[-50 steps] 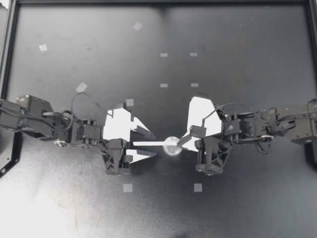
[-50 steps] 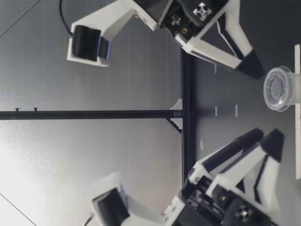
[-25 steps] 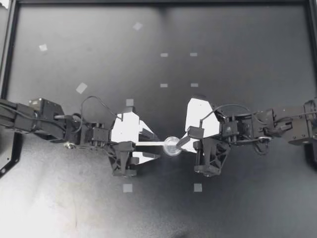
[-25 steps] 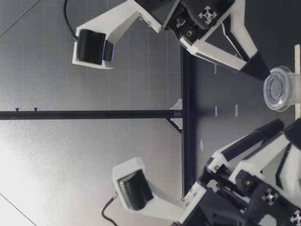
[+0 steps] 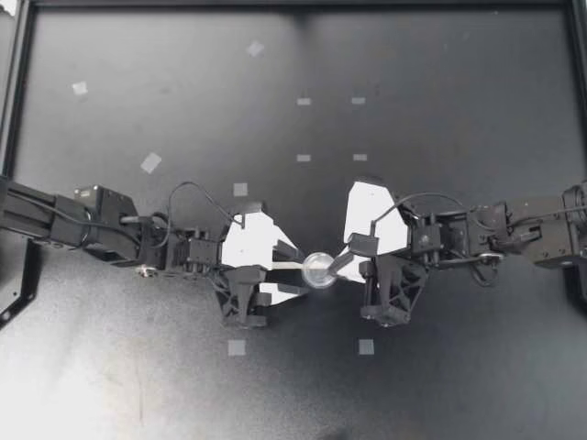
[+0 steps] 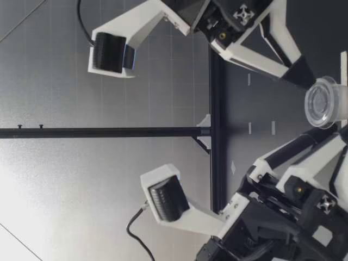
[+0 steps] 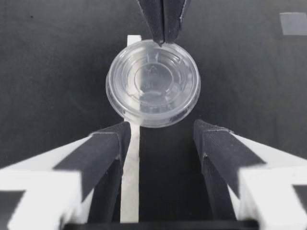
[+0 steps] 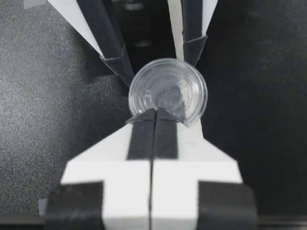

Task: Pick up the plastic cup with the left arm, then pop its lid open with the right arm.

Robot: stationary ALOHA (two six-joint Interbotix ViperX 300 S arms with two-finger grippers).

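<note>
Left tool point(image 5: 304, 272) reaches in from its side of the counter point(image 5: 431, 82) with its fingers spread wide and nothing gripped. A white strip point(image 5: 284, 266) lies flat on the counter and runs between them. Right tool point(image 5: 336, 266) comes in from the opposite side with its fingers pressed tight into a single point. Both tools meet near the middle of the counter, with open dark surface all around. The black rail point(image 5: 293, 5) bordering the counter is well away from them, and the small tape marks point(image 5: 237, 347) lie apart from the fingers. A clear round cup point(image 5: 318, 270) sits partway along the strip, between the two tools. From the left wrist, the cup point(image 7: 153, 82) lies just ahead of the spread fingers point(image 7: 108, 146), its near edge about level with their tips and neither finger touching it. The strip passes close along the inside of one finger. The right tool's joined tips meet the cup's far rim; no rim is caught between them. From the right wrist, the cup point(image 8: 168, 91) is directly ahead of the closed tips, and the left tool's fingers stand beyond it on either side.
</note>
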